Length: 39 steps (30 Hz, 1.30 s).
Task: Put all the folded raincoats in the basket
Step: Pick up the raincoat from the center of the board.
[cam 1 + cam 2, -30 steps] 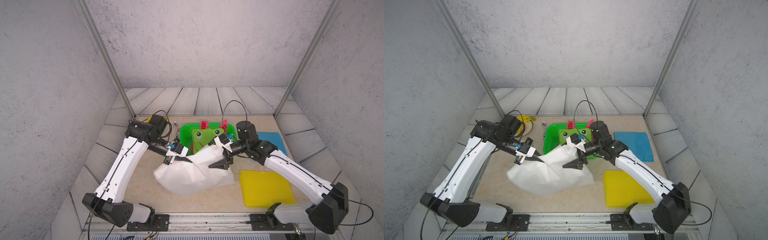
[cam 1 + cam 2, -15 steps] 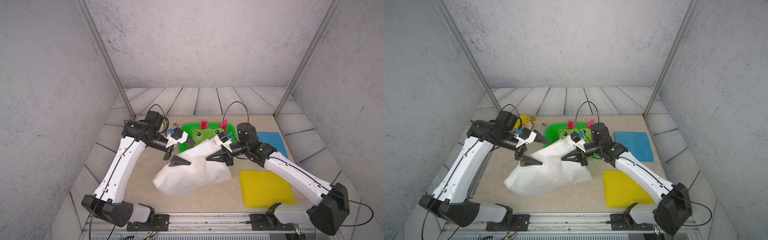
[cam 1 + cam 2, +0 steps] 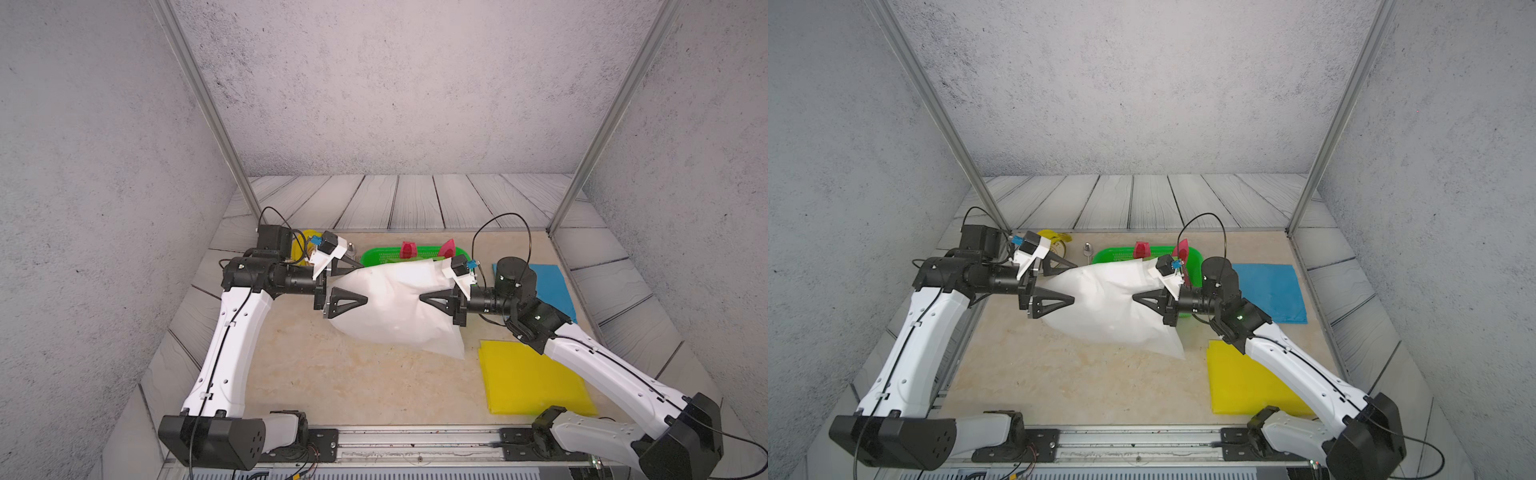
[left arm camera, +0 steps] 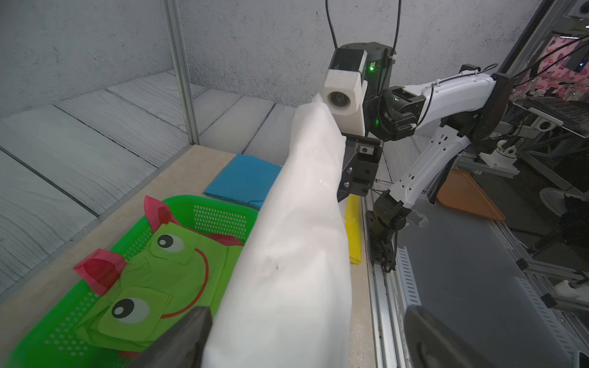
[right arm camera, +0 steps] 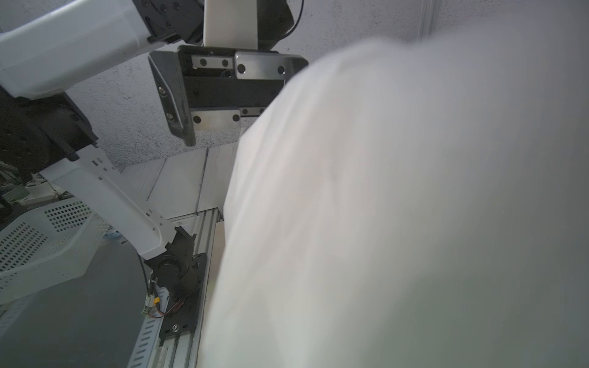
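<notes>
The white folded raincoat point(image 3: 395, 303) point(image 3: 1108, 303) hangs in the air in front of the green basket point(image 3: 382, 252) point(image 3: 1113, 252), its far edge over the basket's front rim. My right gripper point(image 3: 424, 297) point(image 3: 1134, 298) is shut on its right end. My left gripper point(image 3: 359, 284) point(image 3: 1075, 281) stands wide open with the raincoat's left end between its fingers. In the left wrist view the raincoat point(image 4: 296, 255) runs between the spread fingers point(image 4: 178, 337), beside the basket point(image 4: 210, 200). In the right wrist view the raincoat point(image 5: 382, 207) hides my own jaws.
A green frog-faced raincoat point(image 4: 153, 274) with red ears point(image 3: 409, 249) lies in the basket. A yellow folded raincoat point(image 3: 532, 382) lies at the front right and a blue one point(image 3: 548, 286) behind it. A spoon point(image 3: 1087, 249) and a yellow object point(image 3: 1054, 241) sit left of the basket.
The left gripper has opened and the right gripper has shut on the raincoat. The raincoat has moved toward the basket.
</notes>
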Each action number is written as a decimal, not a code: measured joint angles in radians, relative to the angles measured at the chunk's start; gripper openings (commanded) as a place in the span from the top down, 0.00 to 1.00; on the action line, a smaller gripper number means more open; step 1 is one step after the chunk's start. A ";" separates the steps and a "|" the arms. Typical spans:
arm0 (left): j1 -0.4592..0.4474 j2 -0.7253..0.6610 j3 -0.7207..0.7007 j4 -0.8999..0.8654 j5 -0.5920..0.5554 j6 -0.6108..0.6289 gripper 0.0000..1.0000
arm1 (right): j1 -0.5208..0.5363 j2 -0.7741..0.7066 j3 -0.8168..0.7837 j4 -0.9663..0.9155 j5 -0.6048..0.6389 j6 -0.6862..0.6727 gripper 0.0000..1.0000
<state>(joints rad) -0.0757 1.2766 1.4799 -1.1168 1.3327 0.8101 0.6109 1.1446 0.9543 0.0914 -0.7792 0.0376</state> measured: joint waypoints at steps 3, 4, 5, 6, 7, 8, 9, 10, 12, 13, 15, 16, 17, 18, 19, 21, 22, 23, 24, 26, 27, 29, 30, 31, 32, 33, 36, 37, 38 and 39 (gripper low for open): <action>-0.010 -0.022 -0.030 -0.008 -0.010 0.066 0.01 | 0.000 -0.003 0.026 -0.047 0.038 0.003 1.00; -0.022 -0.023 -0.035 -0.004 -0.027 0.077 0.01 | 0.000 -0.002 0.047 -0.081 0.050 -0.008 1.00; -0.035 -0.020 -0.037 0.005 -0.045 0.082 0.00 | 0.000 -0.001 0.070 -0.124 0.056 -0.027 1.00; -0.045 -0.016 -0.037 0.015 -0.061 0.083 0.00 | 0.000 0.000 0.090 -0.160 0.062 -0.048 1.00; -0.055 -0.009 -0.032 0.024 -0.079 0.084 0.01 | 0.000 0.000 0.116 -0.210 0.074 -0.081 1.00; -0.066 0.002 -0.021 0.030 -0.097 0.084 0.00 | 0.000 0.000 0.138 -0.257 0.085 -0.113 1.00; -0.076 0.016 -0.005 0.032 -0.113 0.084 0.00 | 0.000 -0.001 0.154 -0.294 0.100 -0.138 1.00; -0.089 0.034 0.021 0.035 -0.133 0.084 0.00 | 0.000 -0.002 0.171 -0.338 0.118 -0.167 1.00; -0.127 0.069 0.076 0.039 -0.163 0.084 0.00 | 0.000 -0.007 0.190 -0.411 0.158 -0.216 1.00; -0.153 0.085 0.104 0.038 -0.176 0.084 0.01 | 0.000 -0.011 0.193 -0.446 0.175 -0.237 1.00; -0.210 0.116 0.151 0.040 -0.193 0.076 0.00 | 0.000 -0.022 0.195 -0.505 0.202 -0.272 1.00; -0.241 0.132 0.169 0.042 -0.203 0.070 0.00 | 0.000 -0.027 0.195 -0.529 0.211 -0.284 1.00; -0.273 0.147 0.185 0.044 -0.212 0.059 0.00 | 0.000 -0.033 0.195 -0.546 0.216 -0.296 1.00; -0.300 0.161 0.196 0.045 -0.224 0.053 0.01 | 0.000 -0.037 0.194 -0.559 0.221 -0.304 1.00; -0.330 0.177 0.206 0.045 -0.241 0.047 0.00 | 0.000 -0.042 0.194 -0.570 0.225 -0.312 1.00; -0.378 0.208 0.219 0.046 -0.274 0.038 0.00 | 0.000 -0.050 0.194 -0.584 0.233 -0.325 1.00; -0.399 0.225 0.223 0.046 -0.291 0.037 0.00 | 0.000 -0.054 0.194 -0.594 0.237 -0.332 1.00; -0.417 0.242 0.226 0.046 -0.306 0.034 0.00 | 0.000 -0.056 0.194 -0.602 0.238 -0.340 1.00; -0.429 0.256 0.228 0.047 -0.318 0.031 0.01 | 0.000 -0.058 0.194 -0.609 0.241 -0.347 1.00; -0.445 0.283 0.229 0.051 -0.343 0.021 0.02 | 0.000 -0.062 0.194 -0.630 0.250 -0.367 1.00; -0.450 0.294 0.229 0.051 -0.354 0.019 0.04 | 0.000 -0.063 0.194 -0.640 0.253 -0.375 1.00; -0.460 0.311 0.232 0.050 -0.372 0.015 0.11 | 0.000 -0.064 0.195 -0.663 0.259 -0.396 1.00; -0.467 0.317 0.234 0.049 -0.377 0.014 0.16 | 0.000 -0.064 0.195 -0.672 0.259 -0.404 1.00; -0.476 0.323 0.237 0.048 -0.380 0.014 0.24 | 0.000 -0.064 0.195 -0.681 0.261 -0.412 1.00; -0.486 0.327 0.240 0.047 -0.382 0.013 0.33 | 0.000 -0.064 0.195 -0.690 0.262 -0.419 1.00; -0.495 0.329 0.243 0.045 -0.382 0.010 0.39 | 0.000 -0.064 0.195 -0.698 0.262 -0.428 1.00; -0.525 0.330 0.249 0.038 -0.384 0.003 0.43 | 0.000 -0.064 0.195 -0.720 0.261 -0.450 1.00; -0.535 0.330 0.250 0.032 -0.386 0.002 0.44 | 0.000 -0.064 0.196 -0.727 0.262 -0.458 1.00; -0.543 0.333 0.251 0.026 -0.387 0.002 0.46 | 0.000 -0.064 0.196 -0.732 0.262 -0.462 1.00; -0.549 0.335 0.251 0.023 -0.387 0.001 0.50 | 0.000 -0.064 0.197 -0.736 0.262 -0.467 1.00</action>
<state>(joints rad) -0.6243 1.6119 1.7313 -1.0943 0.9455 0.8112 0.6109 1.0809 1.1511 -0.6445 -0.5175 -0.4294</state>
